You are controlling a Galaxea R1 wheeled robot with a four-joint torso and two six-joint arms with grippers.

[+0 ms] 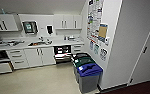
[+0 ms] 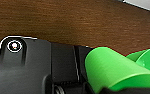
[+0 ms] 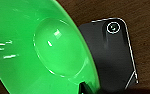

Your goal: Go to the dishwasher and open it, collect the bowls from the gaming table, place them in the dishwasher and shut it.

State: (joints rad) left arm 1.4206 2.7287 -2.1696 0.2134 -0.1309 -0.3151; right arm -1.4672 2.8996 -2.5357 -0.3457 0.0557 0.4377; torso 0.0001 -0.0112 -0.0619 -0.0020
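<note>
Head view shows us the dishwasher (image 1: 62, 53) open under the counter (image 1: 21, 45), beside the bins (image 1: 87, 71). Green bowls (image 3: 41, 50) sit close at both wrists; we cannot tell either gripper's state.

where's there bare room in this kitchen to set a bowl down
The pale floor is bare between the white cabinets and the bins. The open dishwasher sits under the counter beside those bins. The counter looks barest above the dishwasher; around the sink and further left it is cluttered.
</note>
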